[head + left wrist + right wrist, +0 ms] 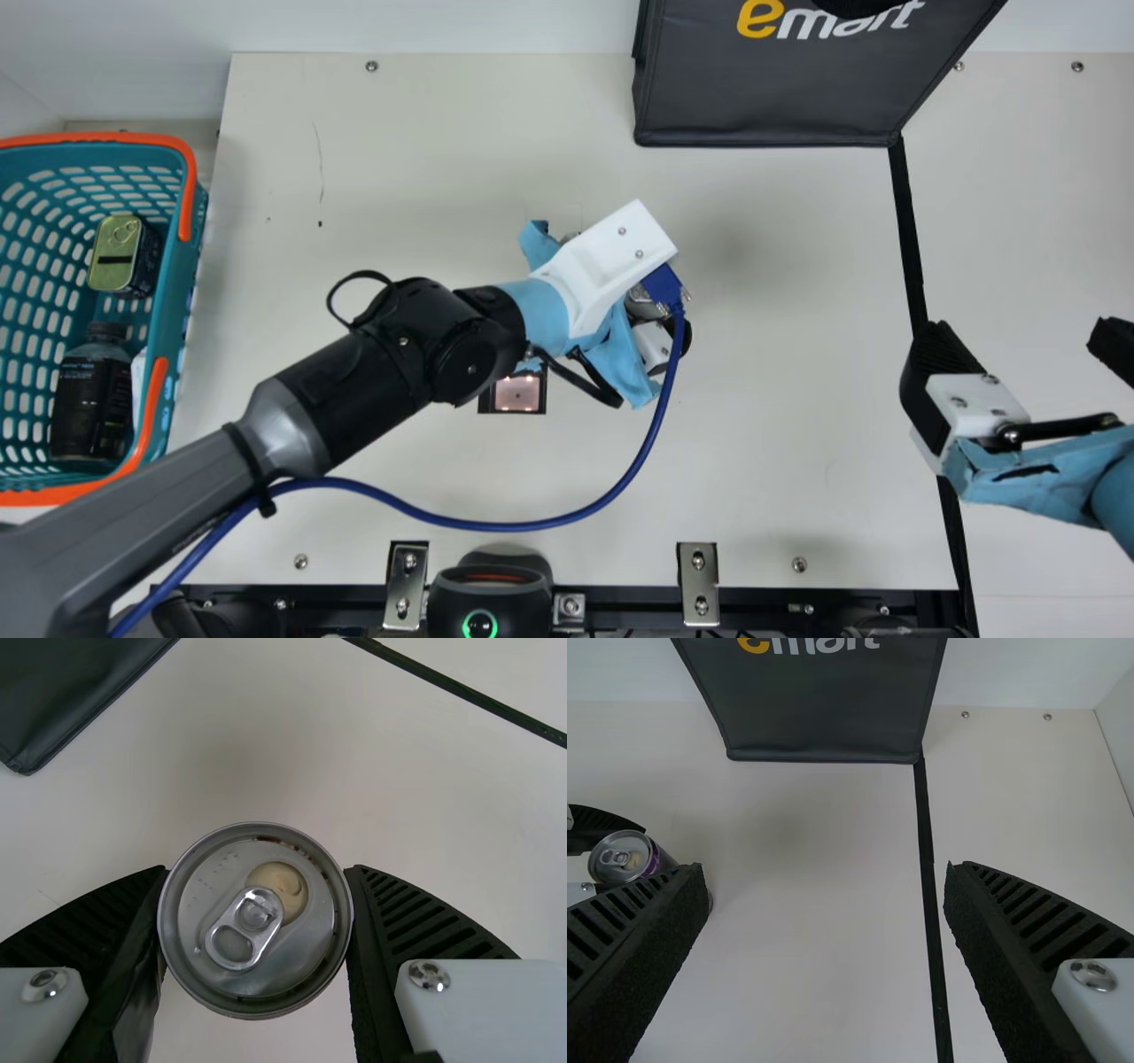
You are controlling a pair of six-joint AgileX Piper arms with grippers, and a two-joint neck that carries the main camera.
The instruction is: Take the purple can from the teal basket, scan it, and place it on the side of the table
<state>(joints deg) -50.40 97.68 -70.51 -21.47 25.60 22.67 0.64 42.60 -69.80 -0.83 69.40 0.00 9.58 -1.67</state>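
Well inside the counter's (780, 372) edges, the can (257, 943) is grasped by the left end effector (654, 347); the right end effector (1023, 335) is released.

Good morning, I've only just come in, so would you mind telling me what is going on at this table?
The robot's left gripper is holding the purple can at the middle part of the table, out of the teal basket. Whether it has been scanned, I can't tell. The right gripper is open and holds nothing. A flat tin and a dark bottle are in the basket.
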